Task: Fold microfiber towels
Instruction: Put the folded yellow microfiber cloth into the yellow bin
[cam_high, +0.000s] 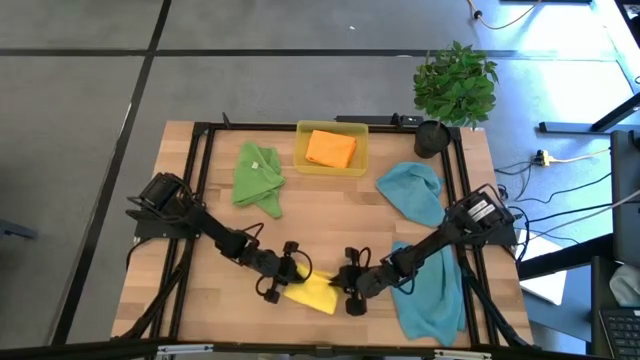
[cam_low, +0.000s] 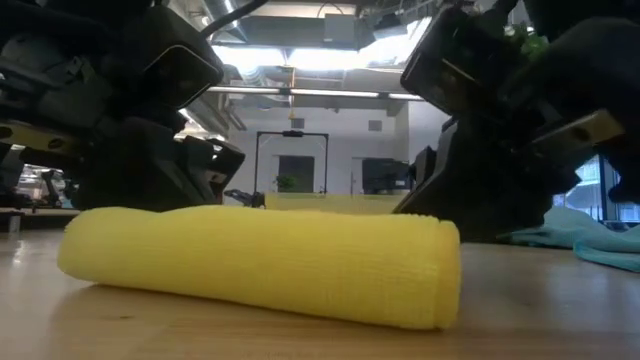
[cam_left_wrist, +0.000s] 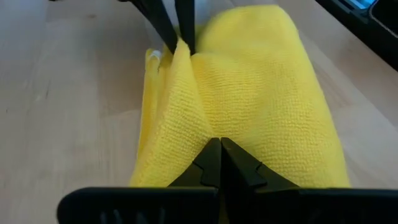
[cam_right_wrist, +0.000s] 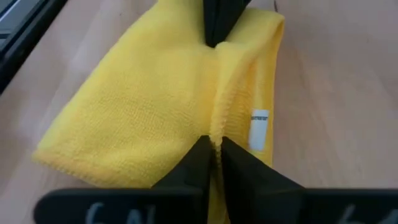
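High view: yellow microfiber towel (cam_high: 312, 291) folded at the table's (cam_high: 330, 205) front edge, pinched at one end by left gripper (cam_high: 291, 272), with right gripper (cam_high: 343, 284) opening at the opposite end.

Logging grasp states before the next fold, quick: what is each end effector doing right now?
Left end effector: shut on the yellow towel.
Right end effector: opening on the yellow towel, at the opposite end.

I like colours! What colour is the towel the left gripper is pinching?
Yellow towel, clearest in the left wrist view.
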